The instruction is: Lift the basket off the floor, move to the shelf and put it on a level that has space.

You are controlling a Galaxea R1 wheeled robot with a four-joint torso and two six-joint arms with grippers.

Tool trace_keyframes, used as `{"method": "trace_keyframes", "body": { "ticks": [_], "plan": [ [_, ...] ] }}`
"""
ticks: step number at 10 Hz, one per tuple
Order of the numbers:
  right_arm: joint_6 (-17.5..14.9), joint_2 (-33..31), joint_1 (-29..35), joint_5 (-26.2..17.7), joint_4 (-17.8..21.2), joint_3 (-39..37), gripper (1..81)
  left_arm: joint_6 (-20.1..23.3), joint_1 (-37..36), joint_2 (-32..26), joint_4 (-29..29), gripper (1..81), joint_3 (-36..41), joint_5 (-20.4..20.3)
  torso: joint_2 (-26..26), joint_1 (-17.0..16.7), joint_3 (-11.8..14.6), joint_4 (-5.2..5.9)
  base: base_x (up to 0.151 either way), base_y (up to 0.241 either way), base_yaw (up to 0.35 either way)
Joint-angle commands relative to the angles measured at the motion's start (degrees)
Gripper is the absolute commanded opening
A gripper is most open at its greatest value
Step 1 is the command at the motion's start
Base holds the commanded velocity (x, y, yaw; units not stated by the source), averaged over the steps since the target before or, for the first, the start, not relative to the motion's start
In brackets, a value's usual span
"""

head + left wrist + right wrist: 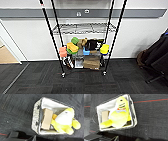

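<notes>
The basket is cream and woven, with a white cloth lining and a dark handle. Inside it are a yellow plush toy and a small cardboard box. The right wrist view looks down on the same basket over dark carpet. Dark parts of my arms lie close to its near edge in both wrist views; it is not gripped. Straight ahead against the white wall stands the shelf. Its upper wire-grid level is bare. The floor is dark carpet.
The tier below holds colourful blocks. A brown cardboard box and books sit on the lowest tier. A dark chair with clothing stands at the right. A doorway with tan wooden floor opens at the left.
</notes>
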Motion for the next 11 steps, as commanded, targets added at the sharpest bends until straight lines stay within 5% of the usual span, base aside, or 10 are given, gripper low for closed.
{"method": "trace_keyframes", "body": {
  "ticks": [1, 2, 5, 10, 11],
  "plan": [
    [0.1, 0.0, 6.1, -3.8, 1.3, 0.2, 81.1, -0.2, -4.6, -1.4, -0.7, 81.1, 0.4, 5.9, -5.6, 3.6, -5.2, 0.00, 0.000, 0.000, 0.000],
    [0.1, 0.7, 7.0, -4.1, 1.2, -0.5, 81.1, -0.2, -4.8, -1.3, -0.7, 81.1, 0.4, 6.0, -7.3, 4.7, -1.4, 0.00, 0.000, 0.000, 0.000],
    [0.2, 1.6, 9.0, -6.6, 1.5, -1.6, 81.1, -0.2, -6.2, -1.8, -1.8, 81.1, 0.4, 8.0, -11.9, 7.7, -4.4, 0.00, 0.000, 0.000, 0.000],
    [0.4, 2.2, 11.8, -6.7, 1.8, -1.6, 81.1, -0.2, -8.1, -1.3, -1.9, 81.1, 0.4, 8.2, -21.4, 13.6, -4.7, 0.00, 0.000, 0.000, 0.000],
    [0.4, 2.4, 12.3, -6.7, 2.2, -1.6, 81.1, -0.2, -8.2, -1.0, -1.8, 81.1, 0.5, 8.3, -23.3, 14.8, -8.9, 0.00, 0.000, 0.000, 0.000]
  ]
}}
